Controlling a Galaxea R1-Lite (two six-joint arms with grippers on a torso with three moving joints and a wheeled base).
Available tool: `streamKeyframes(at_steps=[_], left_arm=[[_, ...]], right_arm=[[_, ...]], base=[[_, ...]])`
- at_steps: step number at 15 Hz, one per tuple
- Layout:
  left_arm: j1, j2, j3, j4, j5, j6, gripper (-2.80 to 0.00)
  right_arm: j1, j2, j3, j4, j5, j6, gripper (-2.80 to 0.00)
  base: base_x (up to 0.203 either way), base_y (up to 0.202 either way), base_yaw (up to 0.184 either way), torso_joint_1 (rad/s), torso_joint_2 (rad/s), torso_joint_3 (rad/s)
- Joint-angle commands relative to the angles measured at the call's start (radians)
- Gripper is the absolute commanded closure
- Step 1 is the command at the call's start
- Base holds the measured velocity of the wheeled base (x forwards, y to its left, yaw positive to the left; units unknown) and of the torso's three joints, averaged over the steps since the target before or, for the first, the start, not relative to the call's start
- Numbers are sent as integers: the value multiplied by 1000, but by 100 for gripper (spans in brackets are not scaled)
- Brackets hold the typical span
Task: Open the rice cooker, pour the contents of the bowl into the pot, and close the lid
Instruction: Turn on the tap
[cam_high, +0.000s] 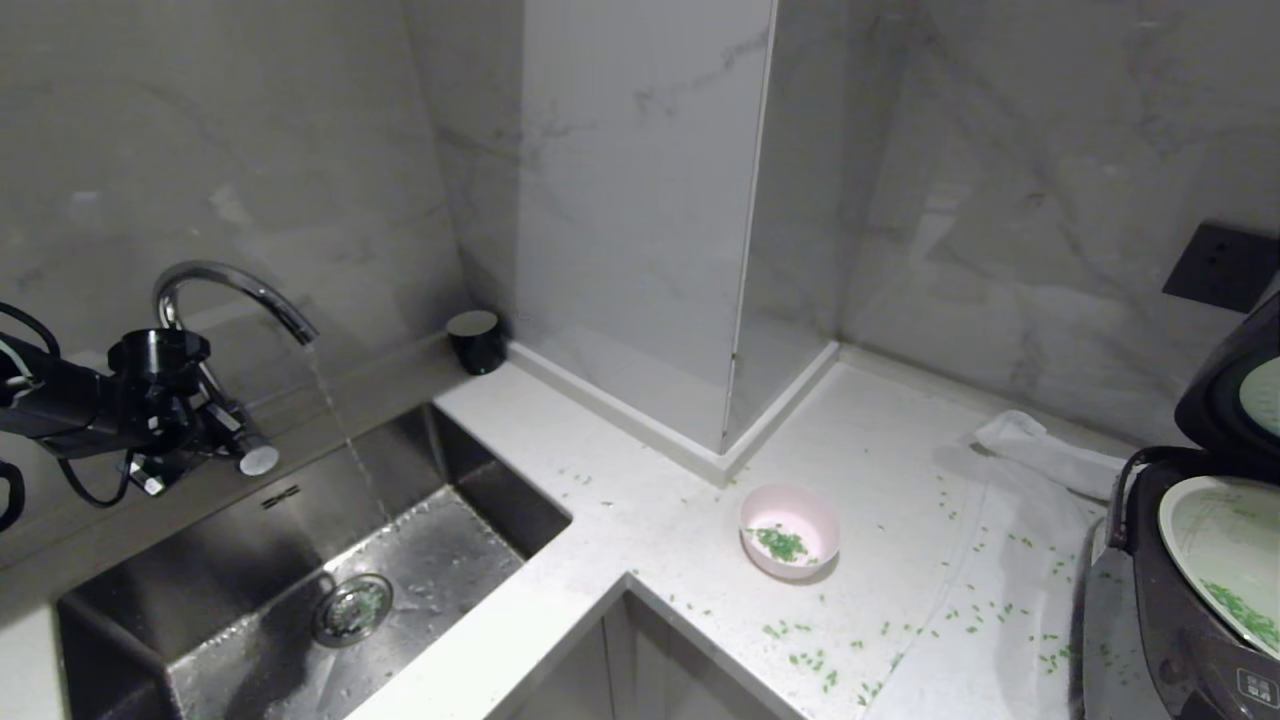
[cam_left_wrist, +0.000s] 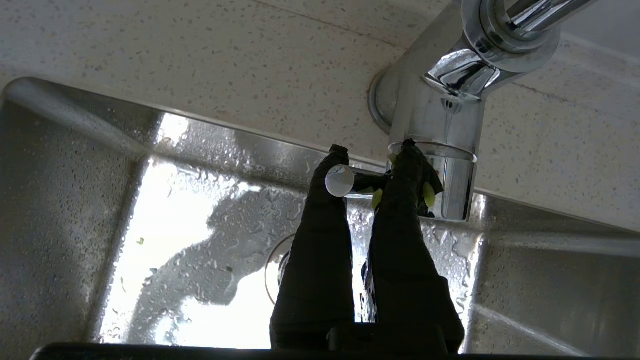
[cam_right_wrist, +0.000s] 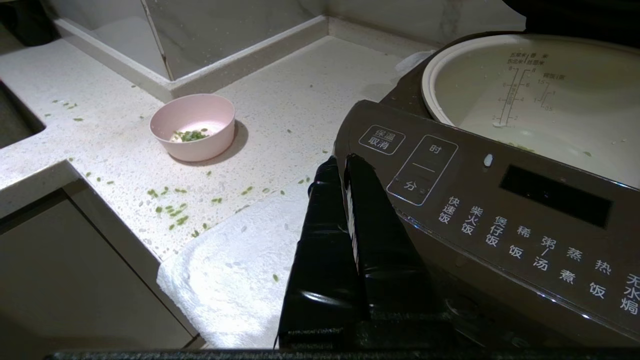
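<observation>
Left gripper (cam_left_wrist: 372, 172) at tap (cam_high: 235, 290) over sink (cam_high: 300, 560), jaws clenched on tap lever (cam_left_wrist: 345, 181), water ran. Bowl (cam_high: 789, 530) mid-bench (cam_high: 620, 520), greens (cam_high: 782, 545) inside, well right of it. Cooker (cam_high: 1180, 590) far right, lid (cam_high: 1235, 385) up, pot (cam_right_wrist: 530, 95) cut off. Right gripper (cam_right_wrist: 345, 167) beside cooker, nearer bowl, jaws clenched empty.

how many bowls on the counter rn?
1. The pink bowl stands on the white counter between the sink and the open rice cooker, with some green bits inside. Anything beyond the picture's edges isn't visible.
</observation>
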Motion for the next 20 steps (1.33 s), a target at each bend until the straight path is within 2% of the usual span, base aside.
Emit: streamKeyframes(at_steps=[1,20], left_arm=[[1,-1,2,-1,3,-4,0],[8,33,-28,-3,9,-3,0]], right_arm=[[0,-2,0,1,0,0,0],[0,-2,0,0,0,0,0]], base=[[0,0,0,0,0,0],[0,0,0,0,0,0]])
